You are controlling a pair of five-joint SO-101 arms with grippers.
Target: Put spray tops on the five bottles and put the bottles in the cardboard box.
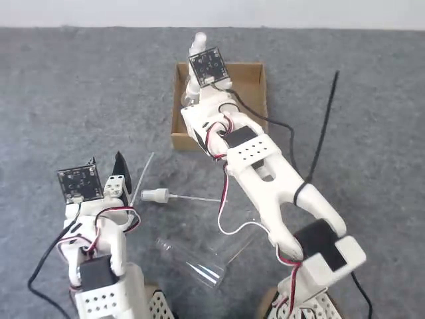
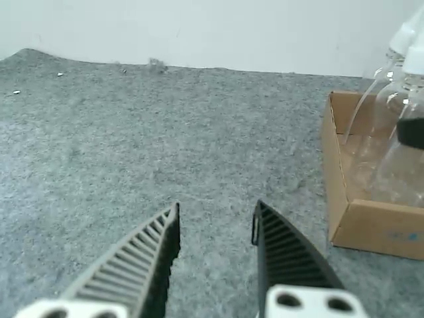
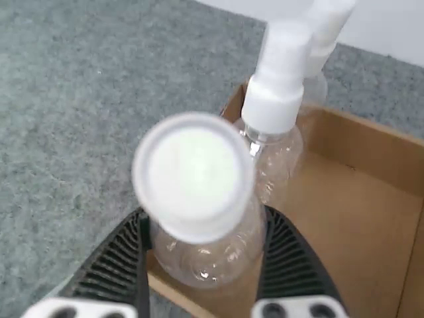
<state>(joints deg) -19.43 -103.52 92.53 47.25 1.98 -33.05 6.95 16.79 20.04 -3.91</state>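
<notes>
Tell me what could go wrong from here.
1. The held bottle in the right gripper appears to hang right at the wall of the box, so on lowering it might catch the rim or land outside.
2. It is close beside a standing bottle in the box and might tip it on the way down.

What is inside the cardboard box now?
Two spray-topped bottles stand inside the cardboard box. The right claw holds a third bottle at its edge. That bottle hides the floor beneath it.
</notes>
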